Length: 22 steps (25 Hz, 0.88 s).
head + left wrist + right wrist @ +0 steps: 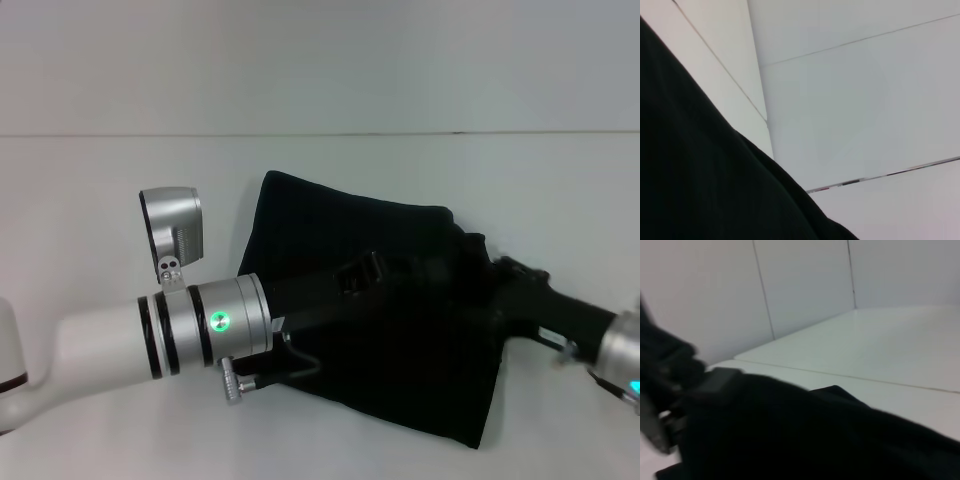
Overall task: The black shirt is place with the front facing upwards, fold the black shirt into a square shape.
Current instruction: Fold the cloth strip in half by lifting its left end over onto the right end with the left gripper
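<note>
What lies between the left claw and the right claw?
Only the black shirt: the head view shows the left claw and the right claw both on the cloth, with black fabric filling the stretch between them.

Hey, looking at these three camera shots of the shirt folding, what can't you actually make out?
- Head view: both grippers blend into the black shirt, so their fingers cannot be read.
- Head view: the shirt's print and neck label do not show.
- Left wrist view: black cloth fills the near corner; no fingers visible.
- Right wrist view: blurred; the dark gripper at the edge is unclear.
</note>
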Each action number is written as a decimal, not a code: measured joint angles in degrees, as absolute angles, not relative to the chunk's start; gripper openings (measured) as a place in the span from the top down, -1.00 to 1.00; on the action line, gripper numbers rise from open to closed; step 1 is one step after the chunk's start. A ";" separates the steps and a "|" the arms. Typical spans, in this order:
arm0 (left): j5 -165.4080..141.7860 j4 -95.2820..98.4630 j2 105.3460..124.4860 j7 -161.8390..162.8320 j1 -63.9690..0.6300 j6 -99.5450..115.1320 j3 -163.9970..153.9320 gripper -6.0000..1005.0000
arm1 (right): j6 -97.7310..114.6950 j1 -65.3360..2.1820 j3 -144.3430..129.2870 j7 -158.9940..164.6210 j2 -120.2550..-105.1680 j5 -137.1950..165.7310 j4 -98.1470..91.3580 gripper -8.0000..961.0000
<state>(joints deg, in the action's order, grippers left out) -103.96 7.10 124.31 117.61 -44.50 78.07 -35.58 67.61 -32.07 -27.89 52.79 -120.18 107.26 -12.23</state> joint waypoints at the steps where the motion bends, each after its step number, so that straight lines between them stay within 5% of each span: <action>1: -103.96 7.24 124.31 117.61 -44.37 78.42 -35.63 0.89 | 65.90 -33.08 -27.69 52.79 -120.20 106.99 -11.50 -0.92; 22: -104.75 10.22 124.05 115.05 -40.56 87.78 -43.66 0.89 | 63.30 -34.68 -27.33 52.06 -120.24 94.75 -9.58 -0.91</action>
<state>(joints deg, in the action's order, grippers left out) -104.75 10.22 124.05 115.05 -40.56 87.78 -43.66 63.30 -34.68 -27.33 52.06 -120.24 94.75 -9.58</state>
